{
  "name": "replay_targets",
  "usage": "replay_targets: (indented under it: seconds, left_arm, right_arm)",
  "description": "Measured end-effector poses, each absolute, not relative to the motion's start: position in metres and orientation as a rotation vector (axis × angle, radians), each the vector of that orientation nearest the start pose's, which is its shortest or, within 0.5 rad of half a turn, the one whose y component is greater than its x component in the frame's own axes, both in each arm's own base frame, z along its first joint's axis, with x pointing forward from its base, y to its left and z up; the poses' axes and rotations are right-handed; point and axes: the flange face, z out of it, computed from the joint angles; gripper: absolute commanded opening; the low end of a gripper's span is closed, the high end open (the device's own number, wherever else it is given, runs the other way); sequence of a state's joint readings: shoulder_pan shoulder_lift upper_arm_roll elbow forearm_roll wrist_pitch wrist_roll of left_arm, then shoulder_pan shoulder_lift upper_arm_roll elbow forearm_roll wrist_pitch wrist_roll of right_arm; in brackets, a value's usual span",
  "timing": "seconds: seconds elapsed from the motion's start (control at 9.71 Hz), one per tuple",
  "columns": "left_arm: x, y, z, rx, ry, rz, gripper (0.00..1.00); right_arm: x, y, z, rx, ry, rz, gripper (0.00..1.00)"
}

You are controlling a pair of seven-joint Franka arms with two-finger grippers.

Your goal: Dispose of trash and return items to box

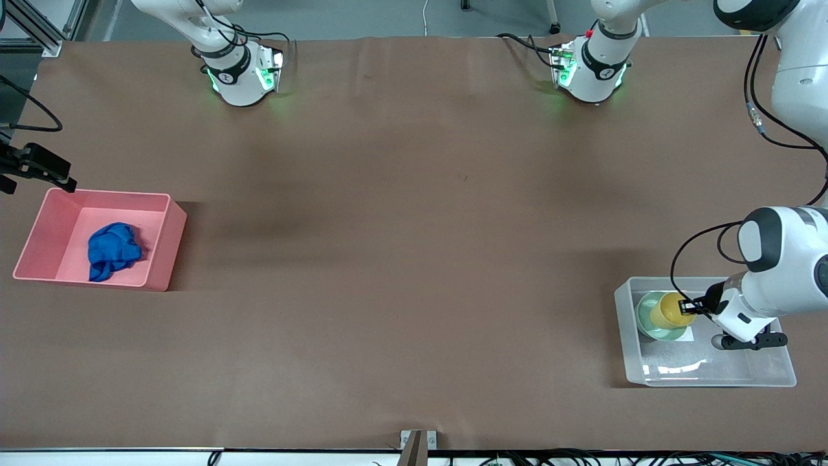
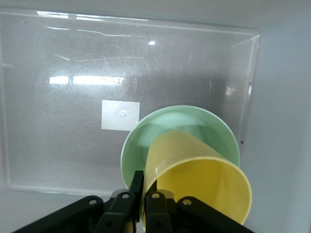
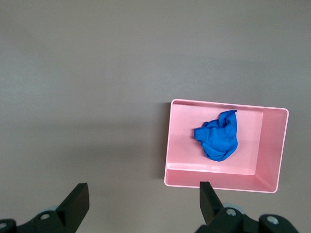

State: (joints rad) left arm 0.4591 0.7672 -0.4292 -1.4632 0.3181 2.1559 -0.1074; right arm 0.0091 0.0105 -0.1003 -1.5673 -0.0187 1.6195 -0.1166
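- At the right arm's end of the table: blue cloth wad (image 1: 114, 250) lies inside pink bin (image 1: 41, 230).
- Right gripper (image 3: 141, 201), fingers wide apart w/ nothing between, hangs over bare tabletop (image 1: 401, 246) beside the bin.
- Toward the left arm's end: clear tub (image 1: 705, 375) holds mint bowl (image 1: 650, 323).
- Left gripper (image 2: 144, 194) clamps yellow cup's (image 1: 673, 312) rim; cup tilted in the bowl, apparently touching it.
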Motion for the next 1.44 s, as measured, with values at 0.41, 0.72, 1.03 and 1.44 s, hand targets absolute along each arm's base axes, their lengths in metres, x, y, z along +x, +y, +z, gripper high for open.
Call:
replay_targets:
  seconds: [0.41,0.72,1.03,1.44]
  left_arm:
    - [0.72,0.099,0.268,-3.164,-0.074,-0.065,1.0]
    - [0.716,0.078,0.38,-3.115,-0.023,-0.128,1.0]
    - [0.68,0.025,0.514,-3.077,0.039,-0.187,1.0]
    - [0.633,-0.011,0.604,-3.154,0.02,-0.239,1.0]
  right_arm:
    - [0.561,-0.044,0.625,-3.164,-0.06,-0.069,1.0]
    - [0.562,-0.044,0.626,-3.164,-0.058,-0.073,1.0]
    - [0.562,-0.044,0.627,-3.164,-0.06,-0.077,1.0]
    - [0.562,-0.045,0.626,-3.165,-0.055,-0.076,1.0]
